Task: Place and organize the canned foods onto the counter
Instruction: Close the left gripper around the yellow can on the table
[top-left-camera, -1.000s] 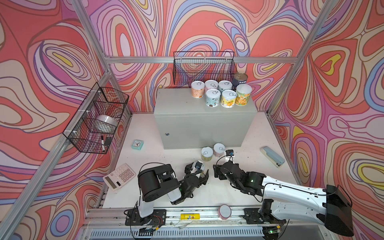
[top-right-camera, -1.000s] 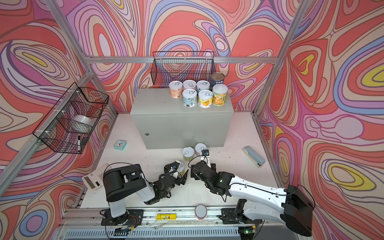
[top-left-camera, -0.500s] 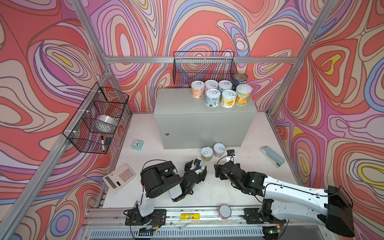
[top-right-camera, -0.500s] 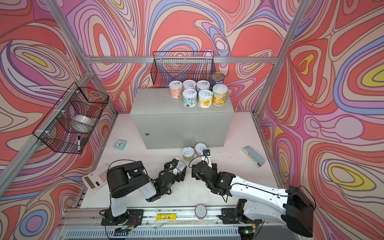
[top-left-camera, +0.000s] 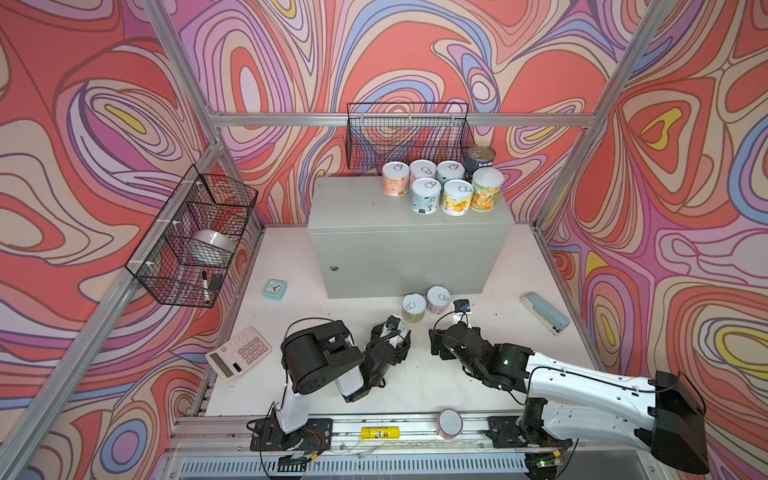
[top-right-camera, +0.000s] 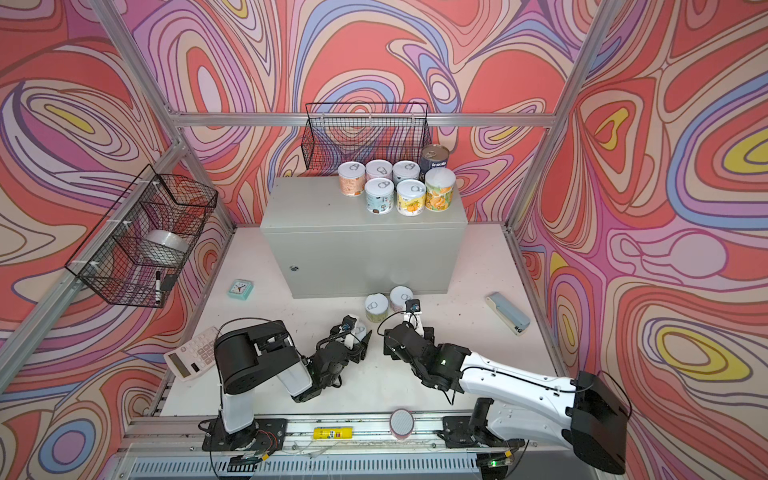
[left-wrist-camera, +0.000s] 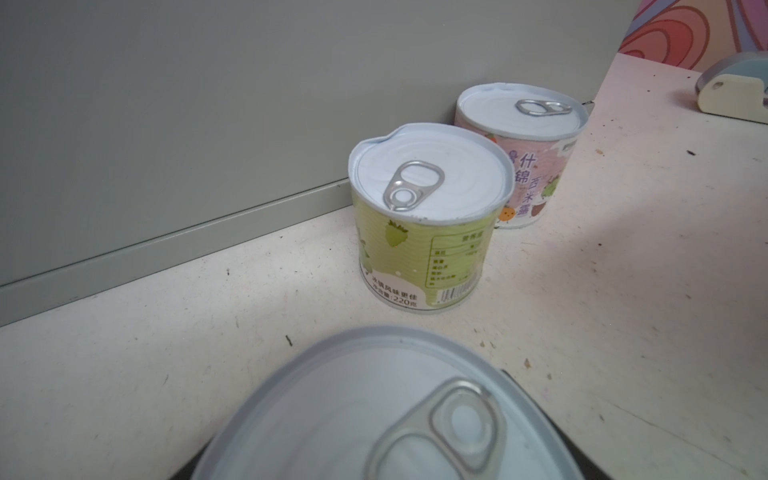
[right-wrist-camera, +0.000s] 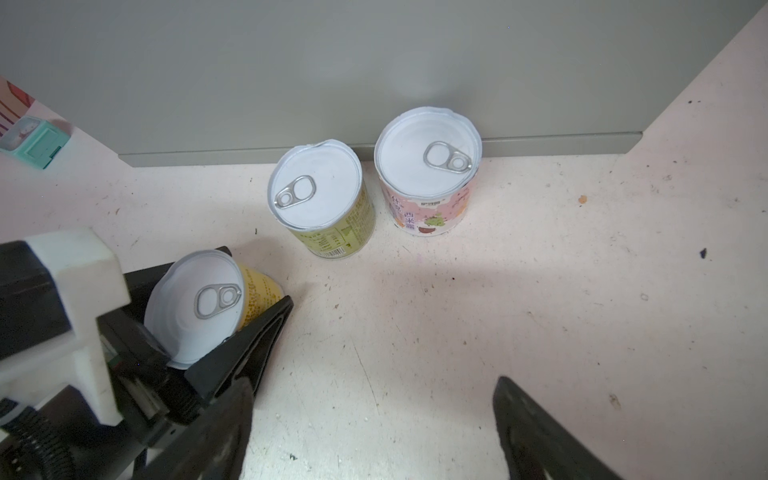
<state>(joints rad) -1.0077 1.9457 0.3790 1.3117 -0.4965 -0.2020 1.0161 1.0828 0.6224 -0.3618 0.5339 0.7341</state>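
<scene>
Several cans (top-left-camera: 440, 187) stand grouped at the back right of the light-grey counter (top-left-camera: 365, 208). On the white tabletop before its front, a green-labelled can (top-left-camera: 413, 307) (right-wrist-camera: 320, 195) and a pink-labelled can (top-left-camera: 438, 299) (right-wrist-camera: 428, 166) stand upright side by side. My left gripper (top-left-camera: 399, 332) (right-wrist-camera: 255, 276) is shut on a tilted yellow can (right-wrist-camera: 199, 303), whose lid (left-wrist-camera: 374, 415) fills the bottom middle of the left wrist view. My right gripper (top-left-camera: 433, 343) (right-wrist-camera: 374, 415) hovers low just to the right, open and empty, its fingers (right-wrist-camera: 523, 424) wide apart over bare tabletop.
A calculator (top-left-camera: 239, 353) and a teal clock (top-left-camera: 275, 289) lie at the left, a stapler (top-left-camera: 544, 311) at the right. A pink roll (top-left-camera: 450, 422) and a yellow tube (top-left-camera: 379, 433) rest on the front rail. Wire baskets (top-left-camera: 409, 133) (top-left-camera: 195, 237) hang on the walls.
My left gripper has pushed forward round the yellow can and its jaws have come together on it. The right arm has barely moved.
</scene>
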